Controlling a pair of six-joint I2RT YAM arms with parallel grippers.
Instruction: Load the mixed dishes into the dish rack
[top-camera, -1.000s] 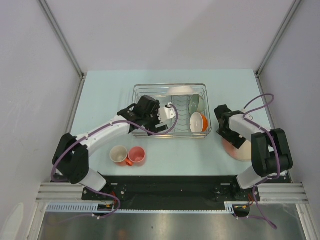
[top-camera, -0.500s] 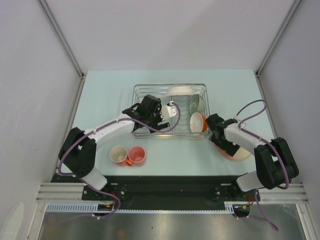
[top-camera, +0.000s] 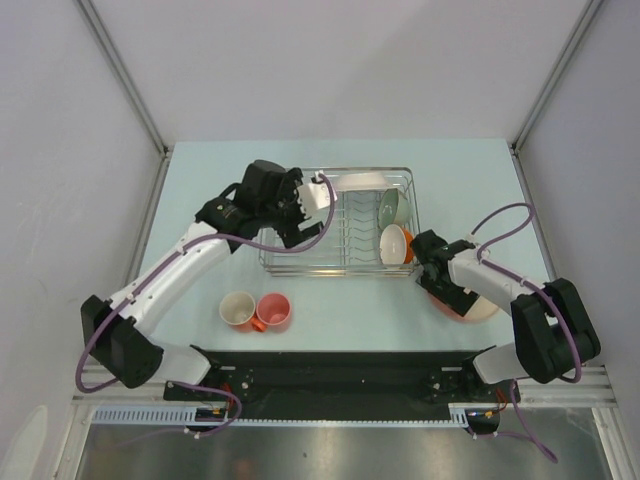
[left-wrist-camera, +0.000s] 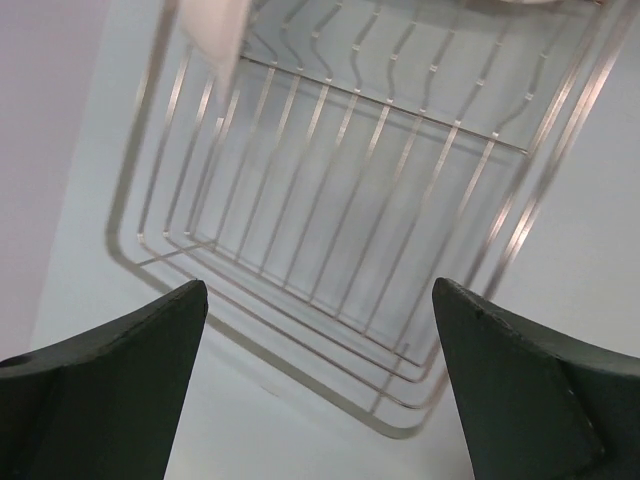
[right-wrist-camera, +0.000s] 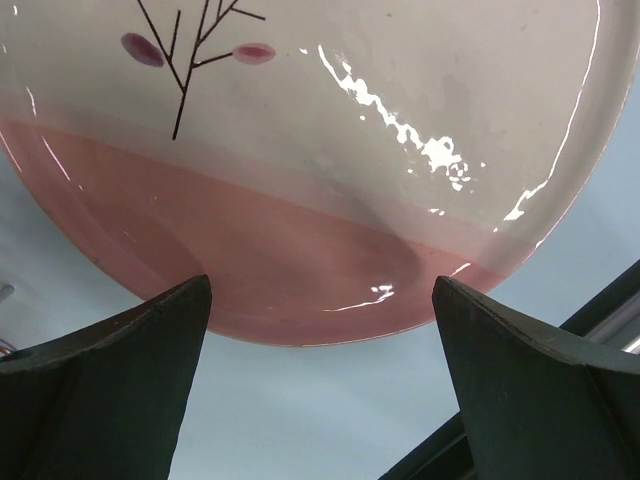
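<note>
Sitting in dish rack (top-camera: 345, 272), pale green bowl (top-camera: 389, 207), orange-and-white bowl (top-camera: 397, 244)

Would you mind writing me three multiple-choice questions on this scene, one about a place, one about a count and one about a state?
1. Where is the pink-and-cream plate?
A. Standing in the dish rack
B. Flat on the table, to the right of the rack
C. Held up in the air by the left arm

2. Counting the cream-lined cup, how many cups and mugs stand on the table outside the rack?
A. One
B. Two
C. Four

3. How is the right gripper?
A. Open, over the plate
B. Shut on the plate's rim
C. Shut on a mug

Answers:
1 B, the top view shows the plate lying beside the rack's right end.
2 B, that cup and the reddish mug stand side by side.
3 A, the right wrist view shows both fingers spread wide with nothing between them.
</note>
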